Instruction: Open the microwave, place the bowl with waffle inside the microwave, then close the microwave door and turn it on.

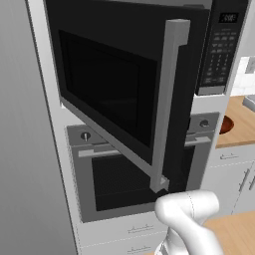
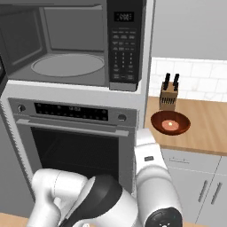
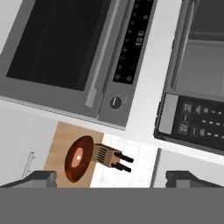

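Large black built-in microwave (image 2: 66,44) sits in the white cabinet column above the grey oven (image 2: 71,142). Its cavity is exposed in the right base view, with a pale round turntable (image 2: 67,64) on the floor of it. Black keypad strip (image 2: 124,48) with a small digital display at the microwave's right side.

Wide black microwave door (image 1: 114,84) with dark tinted window stands swung open toward the left; tall vertical silver bar handle (image 1: 167,104) runs along its free edge, seen in the left base view in front of the oven.

Small round reddish-brown bowl (image 2: 170,123) rests on the wooden desk (image 2: 208,128) to the right of the oven column, near the desk's left edge, a pale orange item in its middle; what it is cannot be made out. Just behind the bowl stands a wooden knife block (image 2: 169,95) with dark handles, against the white tiled wall.

In the hand view the bowl (image 3: 78,158) and knife block (image 3: 107,156) appear rolled sideways, well apart from the gripper (image 3: 109,178). The two dark fingertips (image 3: 41,177) are spread wide apart, holding nothing.
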Motion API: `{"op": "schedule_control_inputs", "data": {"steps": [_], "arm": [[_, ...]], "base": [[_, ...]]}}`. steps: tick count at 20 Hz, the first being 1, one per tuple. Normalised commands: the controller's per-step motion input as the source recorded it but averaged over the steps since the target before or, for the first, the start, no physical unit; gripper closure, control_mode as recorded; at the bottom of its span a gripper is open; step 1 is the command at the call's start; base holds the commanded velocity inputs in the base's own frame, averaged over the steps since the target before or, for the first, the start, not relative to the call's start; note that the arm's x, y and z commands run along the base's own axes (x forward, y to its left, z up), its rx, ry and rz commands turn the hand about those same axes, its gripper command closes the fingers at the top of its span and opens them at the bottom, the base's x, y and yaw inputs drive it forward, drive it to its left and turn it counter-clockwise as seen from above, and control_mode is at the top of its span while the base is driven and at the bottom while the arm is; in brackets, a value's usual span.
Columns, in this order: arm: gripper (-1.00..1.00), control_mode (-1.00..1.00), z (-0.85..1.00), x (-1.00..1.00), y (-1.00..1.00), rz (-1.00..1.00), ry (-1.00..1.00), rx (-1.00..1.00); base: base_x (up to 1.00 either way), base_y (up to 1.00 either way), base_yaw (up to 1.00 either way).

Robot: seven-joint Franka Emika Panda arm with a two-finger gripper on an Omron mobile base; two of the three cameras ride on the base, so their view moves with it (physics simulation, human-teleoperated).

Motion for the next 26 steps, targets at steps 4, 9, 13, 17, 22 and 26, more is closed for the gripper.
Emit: {"op": "schedule_control_inputs", "data": {"steps": [4,9,13,17,22,26], "arm": [[-1.0,-1.0,-0.51,0.57,-0.29,-0.13,0.0,-0.04],[-1.0,-1.0,-0.37,0.54,-0.16,-0.05,0.0,0.0],[-1.0,-1.0,-0.13,0.41,-0.18,0.0,0.0,0.03],[-1.0,-1.0,-0.06,0.42,-0.24,0.08,0.0,0.1],[-1.0,-1.0,-0.07,0.43,-0.3,0.18,0.02,0.11],[-1.0,-1.0,-0.13,0.41,-0.29,0.22,0.03,0.08]], "base": [[0.0,0.0,0.0],[0.0,0.0,0.0],[0.0,0.0,0.0],[0.0,0.0,0.0],[0.0,0.0,0.0],[0.0,0.0,0.0]]}}
